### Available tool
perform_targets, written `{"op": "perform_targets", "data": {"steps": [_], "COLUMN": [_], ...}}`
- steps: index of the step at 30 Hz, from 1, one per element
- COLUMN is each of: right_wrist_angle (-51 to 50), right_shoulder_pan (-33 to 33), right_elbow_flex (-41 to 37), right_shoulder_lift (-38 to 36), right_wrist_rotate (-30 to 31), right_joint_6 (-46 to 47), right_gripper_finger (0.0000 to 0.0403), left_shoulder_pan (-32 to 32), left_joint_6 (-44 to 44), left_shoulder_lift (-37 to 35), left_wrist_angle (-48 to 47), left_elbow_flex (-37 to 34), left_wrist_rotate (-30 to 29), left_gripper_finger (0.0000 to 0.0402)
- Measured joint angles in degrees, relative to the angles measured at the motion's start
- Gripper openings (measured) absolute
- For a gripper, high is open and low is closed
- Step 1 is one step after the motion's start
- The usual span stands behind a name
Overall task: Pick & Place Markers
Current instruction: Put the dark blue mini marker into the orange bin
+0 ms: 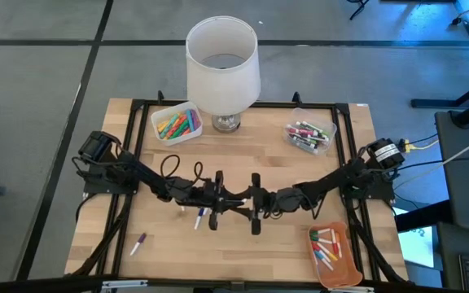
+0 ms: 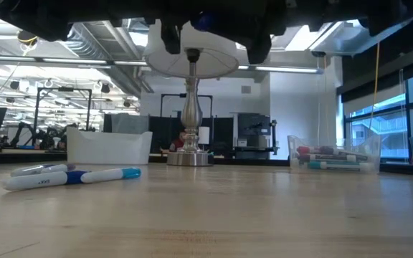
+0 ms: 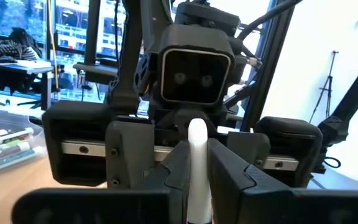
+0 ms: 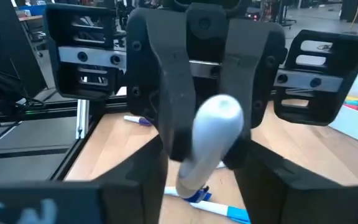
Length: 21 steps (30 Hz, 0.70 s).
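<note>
The wooden surface (image 1: 177, 268) is the clock face (as seen from above). Both arms reach in from 9 and 3 o'clock and meet nose to nose at its centre. This looks like a hand-over in mid-air, so the job is to get one firm hold before the other lets go.

The left claw (image 1: 216, 199) is clenched on a white marker (image 3: 197, 155), whose free end sticks out towards 3 o'clock. The right claw (image 1: 255, 203) faces it, with one finger on either side of that free end. Those fingers are not yet pressing on it, only standing around it.

To do this well, the right claw should stay square to the barrel and take a good length of it (not just the rounded tip). It should close fully, and only then should the left claw release and back away straight towards 9 o'clock. Any twist while both are gripping could lever the marker out.

From the right claw, the marker lies at 9 o'clock, between its fingers and lifted well clear of the surface. Likely destinations are the orange tray (image 1: 344, 244) at 5 o'clock and the clear bin (image 1: 330, 130) at 1 o'clock.

A blue-capped marker (image 2: 70, 177) lies on the wood just below the left claw, and a purple-tipped one (image 1: 138, 242) lies at 8 o'clock.
</note>
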Motion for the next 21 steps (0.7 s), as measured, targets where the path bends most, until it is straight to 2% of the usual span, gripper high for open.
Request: {"op": "perform_targets", "data": {"steps": [2, 5, 6, 10, 13, 17, 21], "right_wrist_angle": [-0.90, -3.59, -4.77, -12.68, -24.71, -46.50, -67.92], "right_shoulder_pan": [-0.03, -0.02, -0.02, -0.02, 0.23, 2.10, 5.79], "right_elbow_flex": [0.28, 0.45, 0.47, 0.49, 0.44, 1.87, 7.58], "right_shoulder_lift": [0.00, -0.24, -0.27, -1.51, -5.09, -10.98, -14.76], "right_wrist_rotate": [-0.42, -1.82, -2.16, -2.25, -2.26, -2.25, -3.37], "right_joint_6": [0.24, 0.52, 0.06, 1.54, 6.30, 16.08, 26.71], "right_gripper_finger": [0.0132, 0.0052, 0.0040, 0.0042, 0.0042, 0.0042, 0.0042], "left_shoulder_pan": [0.00, 0.02, 0.00, 0.00, -0.37, -1.30, -1.55], "left_joint_6": [0.04, 0.93, 1.72, 1.89, 1.51, -0.57, -6.81], "left_shoulder_lift": [0.00, 0.00, 0.02, 0.02, 0.00, 0.00, 0.00], "left_wrist_angle": [-0.10, -0.89, -1.52, -4.46, -9.72, -19.29, -29.64], "left_elbow_flex": [0.00, 0.00, 0.00, 0.02, 0.07, 0.07, 0.06], "left_wrist_rotate": [0.00, 0.13, 0.22, 0.08, 0.08, -1.27, -4.87], "left_gripper_finger": [0.0035, 0.0041, 0.0046, 0.0067, 0.0083, 0.0105, 0.0123]}}
